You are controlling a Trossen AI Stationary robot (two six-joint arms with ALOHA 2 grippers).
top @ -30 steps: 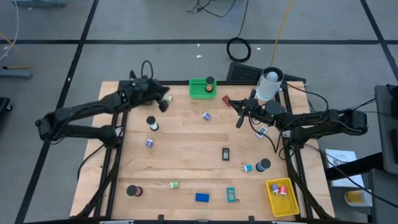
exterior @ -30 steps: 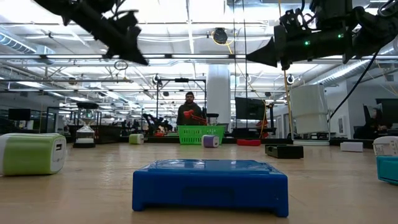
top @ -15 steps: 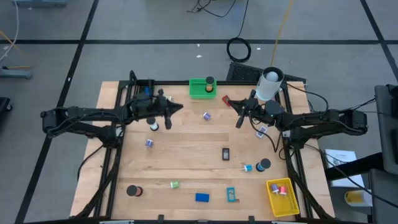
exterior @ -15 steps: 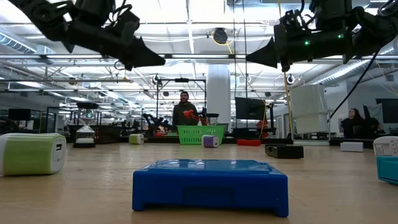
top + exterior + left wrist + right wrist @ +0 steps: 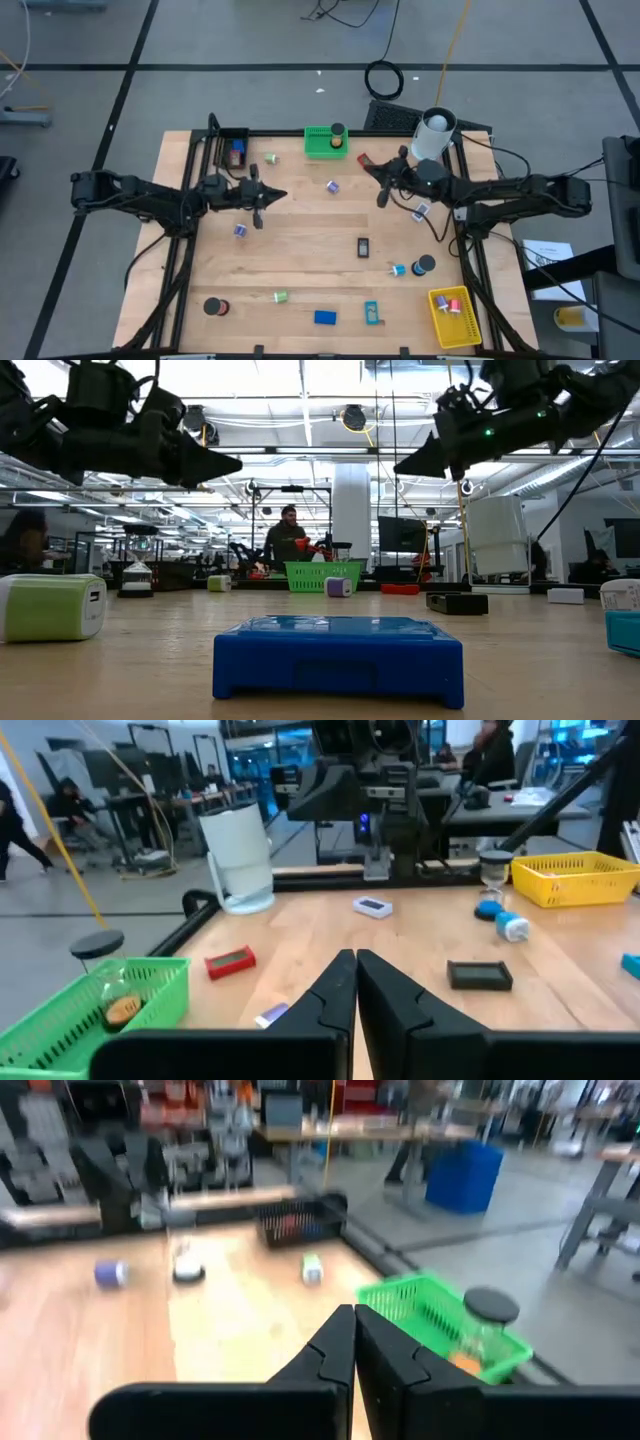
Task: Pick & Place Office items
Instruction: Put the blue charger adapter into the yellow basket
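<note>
Small office items lie scattered on the wooden table: a blue block [image 5: 325, 317] [image 5: 338, 658], a black block [image 5: 364, 247], a red block [image 5: 363, 160], black rolls [image 5: 425, 264] [image 5: 212, 307], and purple [image 5: 240, 230], green [image 5: 281, 296] and cyan [image 5: 398, 270] clips. My left gripper [image 5: 272, 194] [image 5: 352, 965] hovers shut over the table's left-centre, pointing right. My right gripper [image 5: 380, 197] [image 5: 353, 1320] hovers shut over the far right part, near the red block, pointing left. Neither touches anything.
A green bin [image 5: 324, 141] with a black roll stands at the far edge. There is a black bin [image 5: 234, 150] at the far left corner and a yellow bin [image 5: 452, 315] at the near right. A white cylinder [image 5: 433, 135] stands at the far right. A person [image 5: 283, 542] shows beyond the table.
My left gripper has swung from beside the black bin toward the near edge and the table's middle. It has come lower and turned level, and now points right. My right gripper has tipped down slightly. No item has moved.
</note>
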